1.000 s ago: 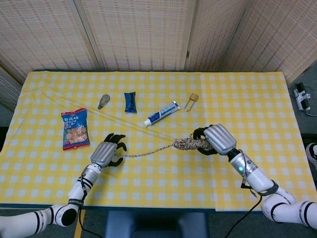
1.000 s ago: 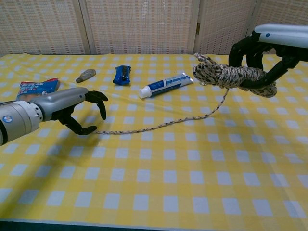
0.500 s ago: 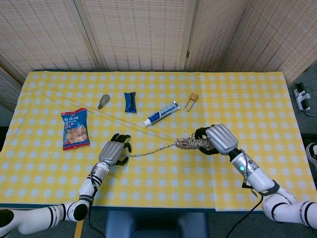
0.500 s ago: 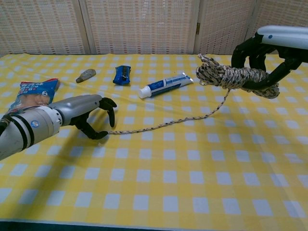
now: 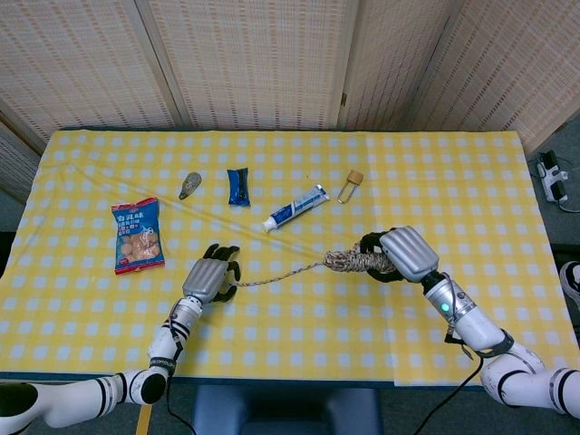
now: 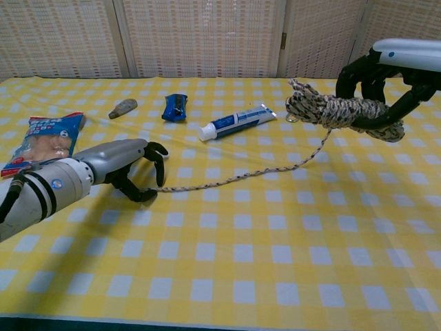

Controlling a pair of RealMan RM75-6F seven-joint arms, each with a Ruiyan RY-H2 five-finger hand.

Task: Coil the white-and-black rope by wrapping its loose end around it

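Observation:
The white-and-black rope's coiled bundle is lifted off the yellow checked tablecloth, gripped by my right hand, whose dark fingers wrap around its right end. A single loose strand sags from the bundle down to the cloth and runs left. Its tip lies between the thumb and the curved fingers of my left hand, which rests low on the table. A gap shows between that thumb and the fingers, so the strand is not pinched.
Behind the strand lie a toothpaste tube, a blue packet, a small grey object and a clip with a tan cap. A snack bag sits at the left.
My left hand has moved right and a little forward along the table to the strand's tip. My right hand has shifted slightly right with the bundle.

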